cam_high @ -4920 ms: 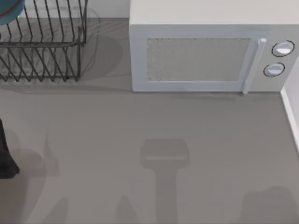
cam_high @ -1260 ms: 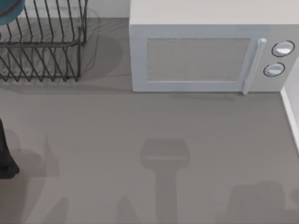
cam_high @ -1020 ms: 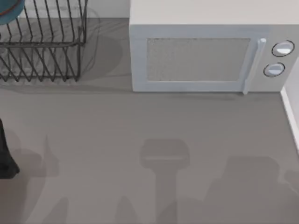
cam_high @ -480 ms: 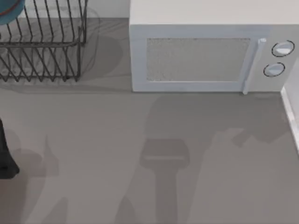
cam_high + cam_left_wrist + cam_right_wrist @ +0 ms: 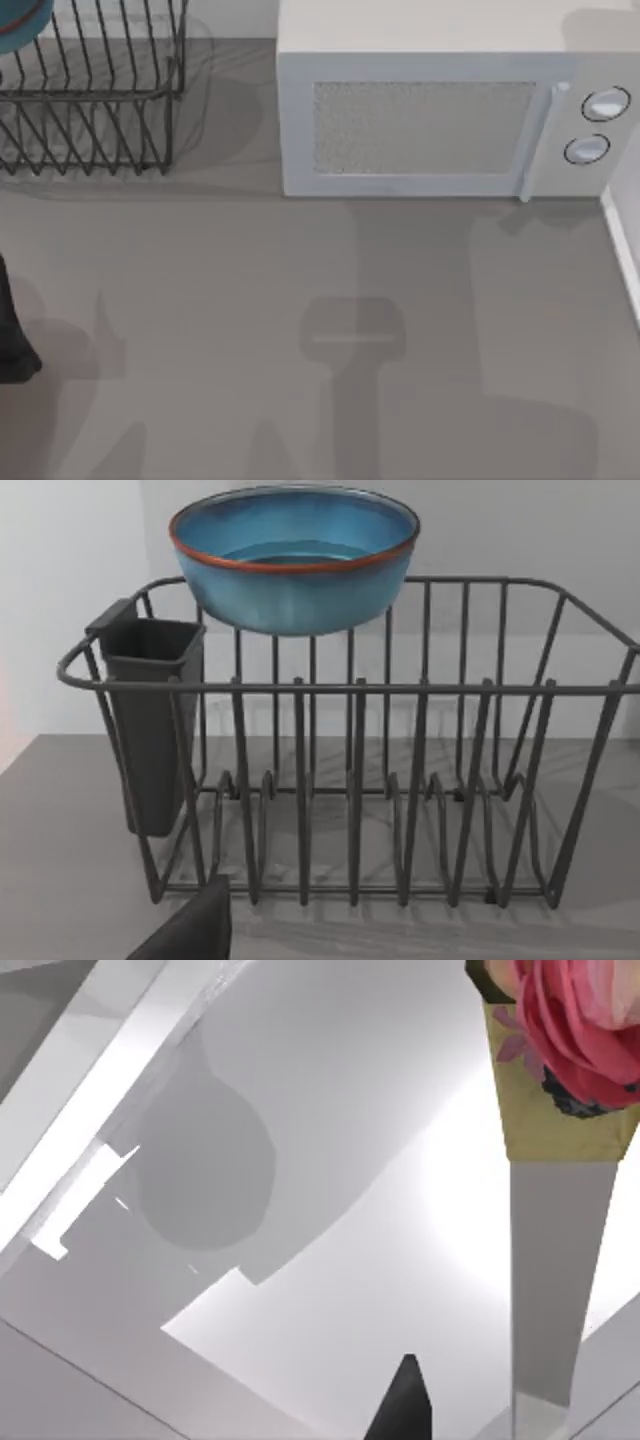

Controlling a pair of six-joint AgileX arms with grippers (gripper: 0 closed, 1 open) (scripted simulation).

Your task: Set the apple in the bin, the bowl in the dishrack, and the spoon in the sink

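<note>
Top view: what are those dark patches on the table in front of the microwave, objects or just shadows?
Top view: flat shadows on the table; a broad band runs from below the microwave toward the near edge, a T-shaped one at centre, nothing solid. Left wrist view: even light, the bowl on the dishrack clear. Right wrist view: a soft rounded shadow on white panels.

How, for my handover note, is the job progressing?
Done, apparently: the bowl sits on the dishrack. In hand: nothing I can confirm; the left arm is at the table's left edge. Left: apple and spoon, whose placement I can't verify.
</note>
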